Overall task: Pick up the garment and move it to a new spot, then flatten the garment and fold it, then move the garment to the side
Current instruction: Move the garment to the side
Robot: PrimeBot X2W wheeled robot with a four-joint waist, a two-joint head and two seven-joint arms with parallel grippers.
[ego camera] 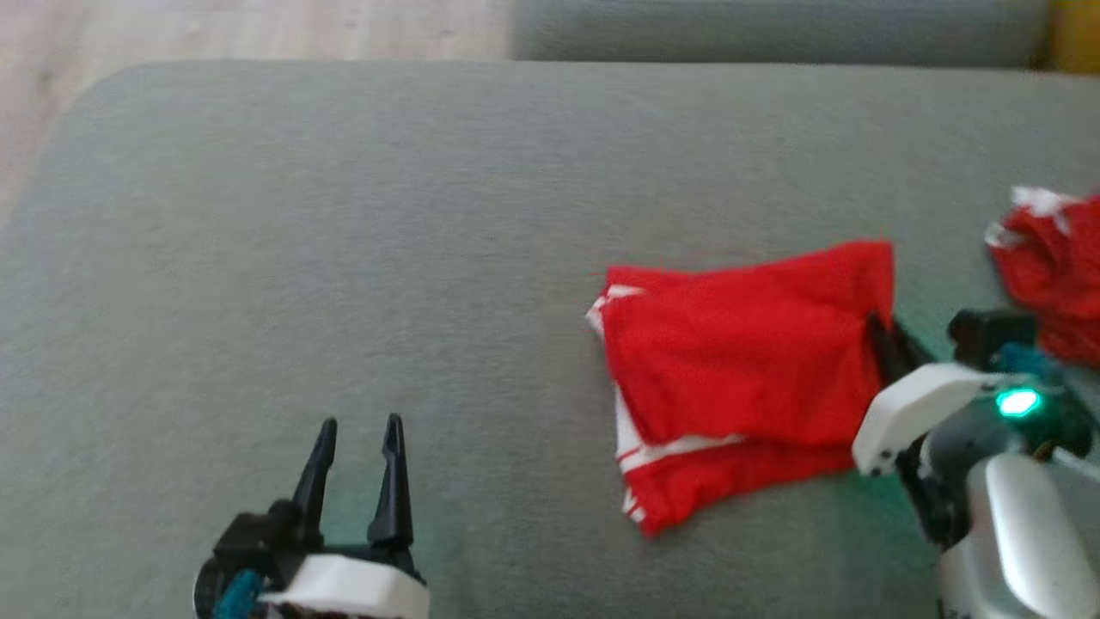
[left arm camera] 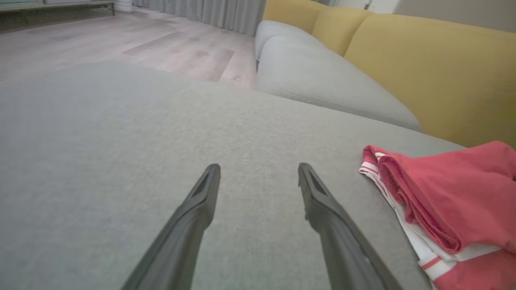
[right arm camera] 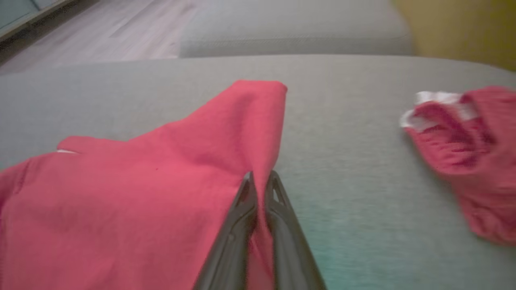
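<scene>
The left fingers (ego camera: 388, 451) stand apart, holding nothing, over the cushion (ego camera: 344, 215) at the near left; right of centre the garment (ego camera: 739, 370) lies on the cushion, seemingly folded; the right fingers (right arm camera: 252, 189) are clamped on its right edge; another red cloth (ego camera: 1053, 275) lies further right, apart. The move aside looks in hand; next, a low, steady pull that keeps the fold.

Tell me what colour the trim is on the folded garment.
White, on the red folded garment; clearest in the left wrist view.
</scene>
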